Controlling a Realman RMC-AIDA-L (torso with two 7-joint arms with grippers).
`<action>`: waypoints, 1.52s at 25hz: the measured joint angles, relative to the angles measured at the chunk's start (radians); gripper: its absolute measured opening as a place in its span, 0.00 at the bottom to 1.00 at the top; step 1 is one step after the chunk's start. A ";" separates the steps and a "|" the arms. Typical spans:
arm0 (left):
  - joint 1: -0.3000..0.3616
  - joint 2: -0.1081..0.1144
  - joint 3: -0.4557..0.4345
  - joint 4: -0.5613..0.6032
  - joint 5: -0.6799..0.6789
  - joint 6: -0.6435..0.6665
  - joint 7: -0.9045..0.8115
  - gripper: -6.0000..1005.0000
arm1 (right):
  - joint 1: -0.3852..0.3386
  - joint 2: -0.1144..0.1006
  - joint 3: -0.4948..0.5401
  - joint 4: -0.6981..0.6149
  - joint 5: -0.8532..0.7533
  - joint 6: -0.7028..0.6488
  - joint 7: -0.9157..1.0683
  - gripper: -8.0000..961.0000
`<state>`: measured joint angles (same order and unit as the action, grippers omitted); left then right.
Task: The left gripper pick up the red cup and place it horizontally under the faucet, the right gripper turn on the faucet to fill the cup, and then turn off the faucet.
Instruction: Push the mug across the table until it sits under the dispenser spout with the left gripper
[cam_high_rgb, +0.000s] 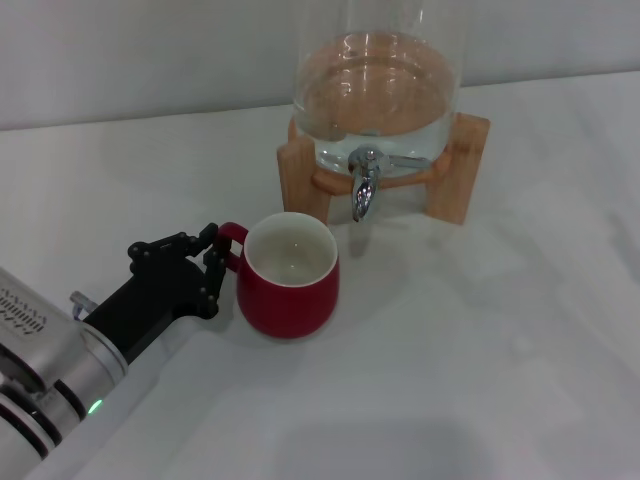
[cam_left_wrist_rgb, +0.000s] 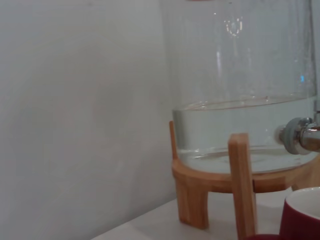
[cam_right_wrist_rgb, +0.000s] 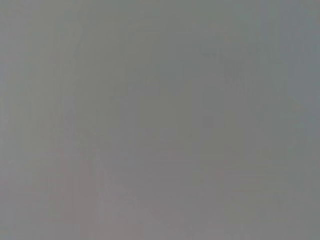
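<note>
The red cup stands upright on the white table, in front of the faucet and a little to its left, not under the spout. My left gripper reaches in from the lower left, its black fingers closed on the cup's small loop handle. In the left wrist view, the cup's rim shows at the lower corner and the chrome faucet sticks out of the glass above it. The right gripper is out of view; the right wrist view is plain grey.
The clear glass dispenser, partly filled with water, sits on a wooden stand at the back of the table. A pale wall rises behind it.
</note>
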<state>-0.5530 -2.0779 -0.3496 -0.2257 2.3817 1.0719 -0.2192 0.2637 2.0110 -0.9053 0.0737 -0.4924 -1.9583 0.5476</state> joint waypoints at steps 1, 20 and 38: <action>-0.003 0.000 0.001 0.000 0.002 -0.001 -0.003 0.13 | 0.000 0.000 0.000 0.000 0.000 -0.002 0.000 0.79; -0.045 -0.001 0.000 0.000 0.068 -0.001 -0.048 0.14 | 0.000 0.000 -0.003 0.000 0.000 -0.009 0.005 0.79; -0.061 -0.002 -0.008 0.031 0.087 -0.026 -0.054 0.14 | 0.004 0.000 -0.004 0.000 0.000 -0.010 0.005 0.79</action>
<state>-0.6139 -2.0799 -0.3574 -0.1943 2.4688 1.0461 -0.2731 0.2678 2.0110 -0.9090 0.0737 -0.4924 -1.9680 0.5522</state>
